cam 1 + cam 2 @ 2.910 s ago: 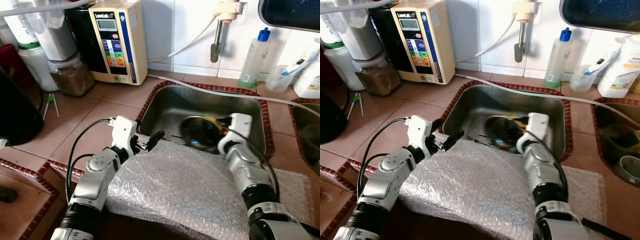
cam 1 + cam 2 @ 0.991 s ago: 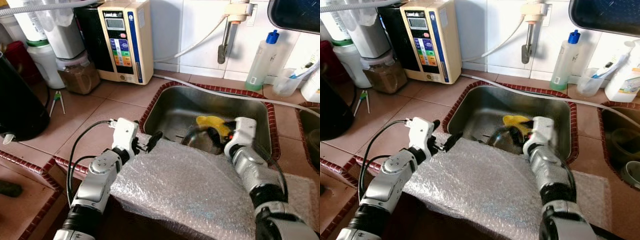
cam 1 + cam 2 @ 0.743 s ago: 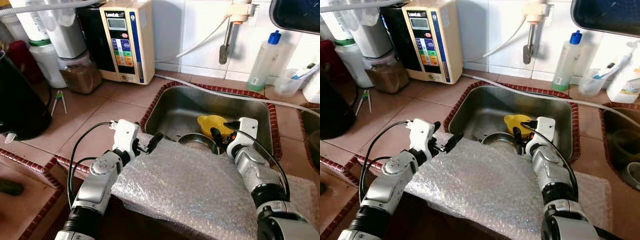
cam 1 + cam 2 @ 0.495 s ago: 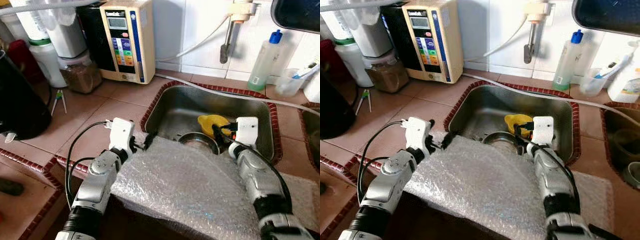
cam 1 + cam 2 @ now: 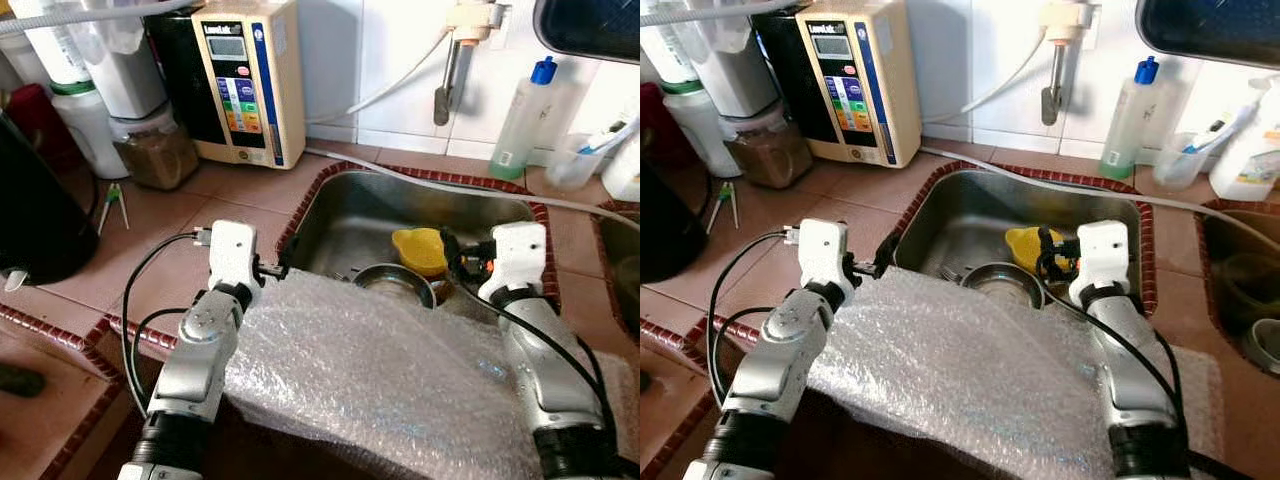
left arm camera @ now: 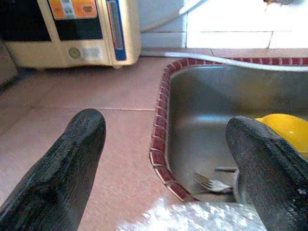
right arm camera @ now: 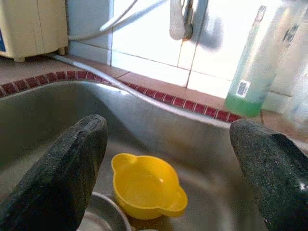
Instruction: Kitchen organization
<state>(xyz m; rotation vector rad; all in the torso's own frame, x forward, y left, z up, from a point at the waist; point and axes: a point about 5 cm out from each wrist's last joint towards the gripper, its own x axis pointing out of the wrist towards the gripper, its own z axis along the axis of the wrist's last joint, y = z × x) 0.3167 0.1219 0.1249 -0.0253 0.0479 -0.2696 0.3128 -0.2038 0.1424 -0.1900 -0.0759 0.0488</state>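
Both empty, right gripper point(image 7: 163, 159) gapes wide above yellow bowl point(image 7: 147, 185).

Items placed by the left pincer point(image 5: 272, 270) and right pincer point(image 5: 452, 262):
- Bubble wrap sheet point(image 5: 370, 370): draped over the counter edge, just on the near side of both pincers.
- Cream water machine point(image 5: 245, 80), blue strip and buttons: beyond the left pincer, at the wall.
- Jar of brown contents point(image 5: 150, 150): left of that machine.
- White hose point(image 5: 420, 180): beyond both pincers.
- Wall tap point(image 5: 445, 70): beyond the right pincer.
- Blue-capped bottle point(image 5: 522, 120), green liquid: beyond the right pincer, to its right.
- Black vessel point(image 5: 35, 220): well left of the left pincer.
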